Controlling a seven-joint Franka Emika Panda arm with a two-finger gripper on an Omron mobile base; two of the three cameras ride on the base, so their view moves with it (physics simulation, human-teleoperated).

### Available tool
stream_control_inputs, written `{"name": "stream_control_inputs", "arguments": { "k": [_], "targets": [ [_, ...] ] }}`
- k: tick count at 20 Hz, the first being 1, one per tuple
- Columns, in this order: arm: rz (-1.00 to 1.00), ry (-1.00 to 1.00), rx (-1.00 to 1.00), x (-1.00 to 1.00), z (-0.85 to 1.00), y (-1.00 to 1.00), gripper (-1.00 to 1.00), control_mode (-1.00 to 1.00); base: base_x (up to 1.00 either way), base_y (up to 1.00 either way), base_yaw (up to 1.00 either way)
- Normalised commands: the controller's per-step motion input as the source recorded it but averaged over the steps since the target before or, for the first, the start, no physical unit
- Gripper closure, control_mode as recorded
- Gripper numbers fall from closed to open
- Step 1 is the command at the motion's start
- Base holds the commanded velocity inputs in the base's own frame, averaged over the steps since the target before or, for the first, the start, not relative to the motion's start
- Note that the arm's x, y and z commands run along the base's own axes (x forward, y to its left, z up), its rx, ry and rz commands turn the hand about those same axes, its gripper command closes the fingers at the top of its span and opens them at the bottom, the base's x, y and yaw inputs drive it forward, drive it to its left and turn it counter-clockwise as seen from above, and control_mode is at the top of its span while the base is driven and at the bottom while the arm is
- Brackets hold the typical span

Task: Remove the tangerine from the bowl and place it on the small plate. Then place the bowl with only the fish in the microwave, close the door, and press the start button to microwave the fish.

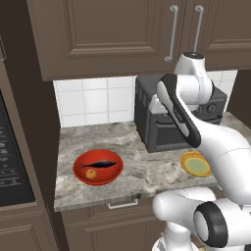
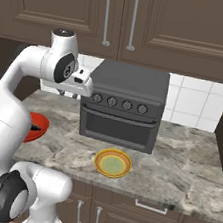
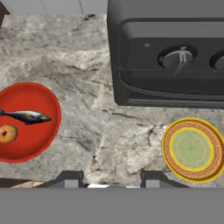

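Note:
The red bowl (image 1: pixel 78 163) sits on the left of the counter, and the dark fish (image 1: pixel 100 164) lies across it with the tangerine (image 1: pixel 90 173) just in front. In the hand view, the bowl (image 3: pixel 40 141), fish (image 3: pixel 27 116) and tangerine (image 3: pixel 8 134) are at the left and the small yellow-rimmed plate (image 3: pixel 194 149) at the right. My gripper (image 3: pixel 111 179) hangs high above the counter between them, open and holding nothing. The right base view puts the gripper (image 2: pixel 68 95) at the toaster oven's left front corner. The microwave's keypad panel (image 1: pixel 7 157) shows at the far left. Its door is out of view.
A dark grey toaster oven (image 1: pixel 162 120) with knobs stands at the back of the marble counter (image 1: pixel 127 144), behind the plate (image 1: pixel 196 164). Upper cabinets (image 1: pixel 108 34) hang overhead. A tall dark panel (image 1: pixel 39 127) separates the counter from the microwave.

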Motion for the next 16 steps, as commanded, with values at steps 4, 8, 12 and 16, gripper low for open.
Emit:
{"name": "stream_control_inputs", "arguments": {
  "k": [4, 8, 12, 16],
  "targets": [
    [0.0, -0.02, 0.0, -0.23, 0.0, 0.09, -1.0, -1.0, 0.0, 0.0, 0.0],
    [0.0, 0.01, -0.03, -0.28, -0.49, 0.87, -1.0, -1.0, 0.0, 0.0, 0.0],
    [0.0, 0.03, 0.0, -0.08, -0.78, 1.0, -1.0, -1.0, 0.0, 0.0, 0.0],
    [0.0, 0.15, 0.0, 0.04, -0.65, 1.0, -1.0, -1.0, 0.0, 0.0, 0.0]
  ]
}}
